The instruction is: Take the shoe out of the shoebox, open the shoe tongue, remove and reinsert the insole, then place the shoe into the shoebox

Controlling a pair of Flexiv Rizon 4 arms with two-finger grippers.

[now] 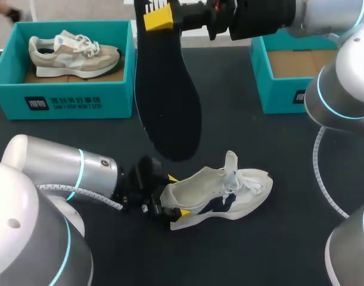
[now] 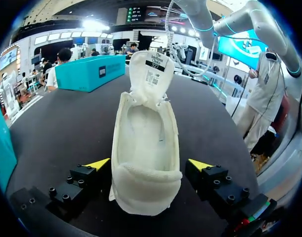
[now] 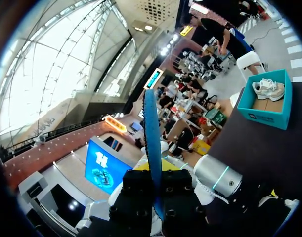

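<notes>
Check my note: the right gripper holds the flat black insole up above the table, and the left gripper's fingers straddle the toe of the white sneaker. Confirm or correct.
Not the toe: the left gripper straddles the heel of the white sneaker, as the left wrist view shows. The right gripper does hold the flat black insole up.

An exhibition hall: arched glass roof [image 3: 52,69] overhead, lit booths [image 3: 190,96] and big screens [image 3: 104,168] around this black table [image 2: 66,123]

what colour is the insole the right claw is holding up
The insole is black on the face that shows; the head view shows it best.
</notes>
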